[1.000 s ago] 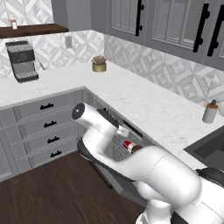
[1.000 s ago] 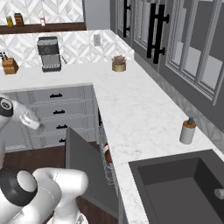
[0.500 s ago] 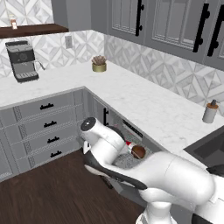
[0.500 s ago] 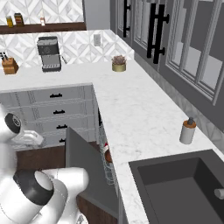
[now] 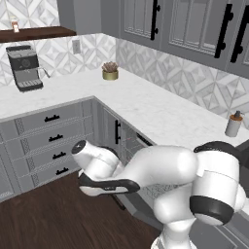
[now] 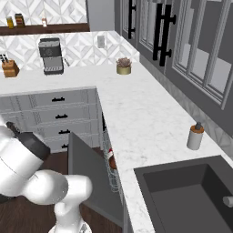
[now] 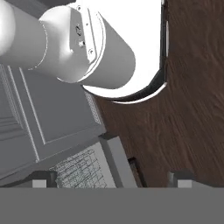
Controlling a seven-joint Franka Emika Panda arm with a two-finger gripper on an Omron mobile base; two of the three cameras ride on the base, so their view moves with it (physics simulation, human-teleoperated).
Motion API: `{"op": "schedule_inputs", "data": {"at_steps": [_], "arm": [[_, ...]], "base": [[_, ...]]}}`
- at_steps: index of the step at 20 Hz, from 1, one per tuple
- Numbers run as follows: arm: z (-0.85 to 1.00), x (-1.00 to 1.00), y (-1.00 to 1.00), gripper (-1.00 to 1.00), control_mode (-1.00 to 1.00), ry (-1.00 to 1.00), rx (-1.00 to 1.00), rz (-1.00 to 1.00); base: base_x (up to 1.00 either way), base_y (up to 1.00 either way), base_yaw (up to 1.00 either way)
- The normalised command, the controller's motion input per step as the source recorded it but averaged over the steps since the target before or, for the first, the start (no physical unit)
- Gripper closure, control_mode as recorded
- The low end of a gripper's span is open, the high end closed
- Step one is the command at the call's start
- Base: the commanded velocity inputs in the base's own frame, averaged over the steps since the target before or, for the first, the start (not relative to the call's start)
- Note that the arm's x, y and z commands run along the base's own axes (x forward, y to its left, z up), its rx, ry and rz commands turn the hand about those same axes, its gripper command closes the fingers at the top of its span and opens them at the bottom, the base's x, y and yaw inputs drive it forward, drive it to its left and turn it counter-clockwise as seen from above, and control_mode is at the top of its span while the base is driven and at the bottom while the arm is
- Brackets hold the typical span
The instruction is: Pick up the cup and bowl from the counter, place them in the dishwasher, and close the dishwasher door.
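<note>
Grey dishwasher door (image 7: pixel 65 113) seemingly beside hand (image 7: pixel 111 180)

Marble-look counter (image 6: pixel 136 118), matt grey dishwasher door (image 6: pixel 88 175), wood-grain floor (image 7: pixel 188 118).

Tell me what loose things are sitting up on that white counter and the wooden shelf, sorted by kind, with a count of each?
Coffee machine: 1
Potted plant in gold pot: 1
Soap bottle with pump: 1
Knife block: 1
Small jars on the shelf: 3
Total: 7
</note>
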Motion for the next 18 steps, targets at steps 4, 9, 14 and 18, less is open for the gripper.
{"op": "schedule_inputs", "data": {"at_steps": [4, 9, 14, 18], "arm": [[-0.57, 0.23, 0.11, -1.0, -1.0, 0.04, -0.19, 0.0], [-0.56, 0.29, 0.0, -1.0, -1.0, 0.11, -0.16, 0.0], [-0.57, 0.28, 0.0, -1.0, -1.0, 0.02, -0.14, 0.0], [-0.56, 0.4, 0.0, -1.0, -1.0, 0.0, -0.12, 0.0]], "base": [[0.0, 0.0, 0.0], [0.0, 0.0, 0.0], [0.0, 0.0, 0.0], [0.0, 0.0, 0.0]]}}
